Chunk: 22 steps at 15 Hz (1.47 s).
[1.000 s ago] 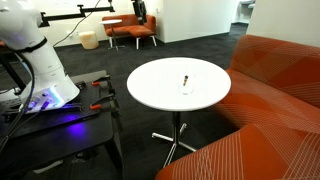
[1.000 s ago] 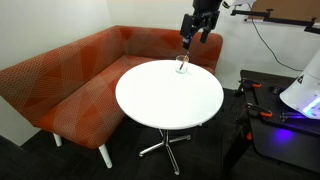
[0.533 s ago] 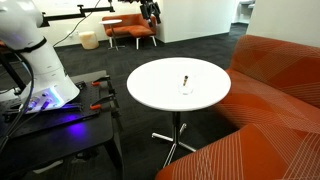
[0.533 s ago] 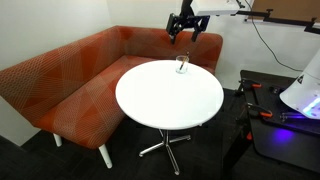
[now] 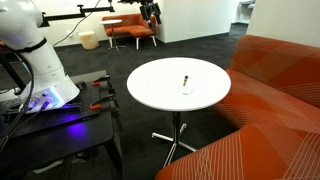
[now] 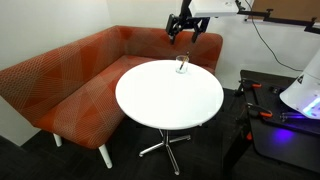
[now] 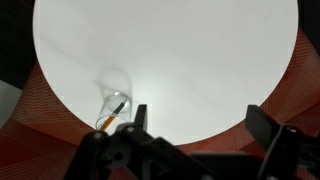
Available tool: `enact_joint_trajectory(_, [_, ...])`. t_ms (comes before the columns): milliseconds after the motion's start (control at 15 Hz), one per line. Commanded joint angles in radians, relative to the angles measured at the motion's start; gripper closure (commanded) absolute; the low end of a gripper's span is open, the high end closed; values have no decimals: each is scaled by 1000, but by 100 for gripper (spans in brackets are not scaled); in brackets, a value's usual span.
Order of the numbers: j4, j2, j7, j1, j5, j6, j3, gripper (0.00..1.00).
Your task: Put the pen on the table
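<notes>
Hanging high over the sofa side of the table (image 6: 160, 100), the gripper (image 6: 180, 27) has shifted sideways from where it was a second ago. Then it was about as high. Half a second ago it was already off to the side, and it has not moved since. In the wrist view its two fingers are spread wide with nothing between them, so the gripper (image 7: 199, 120) is open and empty. The pen (image 7: 116, 108) has not come away with it. It leans inside the clear glass, which stands upright on the white tabletop near the rim, and in an exterior view a thin dark stick shows at that same spot (image 5: 186, 79). My reading is that the shift did not advance the task: the pen rests in the glass and not on the table itself. Unless standing in a glass on the table counts, the gripper would have to come back down, pinch the pen and lay it on the bare surface. Counted: one pen, one glass, two round pedestal tables, one orange-red corner sofa (image 6: 70, 80) wrapping around the nearer one, more orange seating in the background, and one arm with one gripper. Nothing else lies on the tabletop.
</notes>
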Motion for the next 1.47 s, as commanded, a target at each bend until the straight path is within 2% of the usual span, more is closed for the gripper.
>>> enact_joint_trajectory(0, [1,13,260,5,-115,49,-12,0])
enact_joint_trajectory(200, [14,30,486,5,-208,22,-18,0])
enact_joint_trajectory(467, [38,41,775,15,-351,-71,-25,0])
enact_joint_trajectory(667, [58,52,900,29,-391,-157,-30,0])
enact_joint_trajectory(867, [88,65,984,41,-401,-257,-32,0])
enact_joint_trajectory(1067, [127,90,1012,49,-382,-335,-40,0])
enact_joint_trajectory(1400, [170,136,967,39,-351,-304,-82,0])
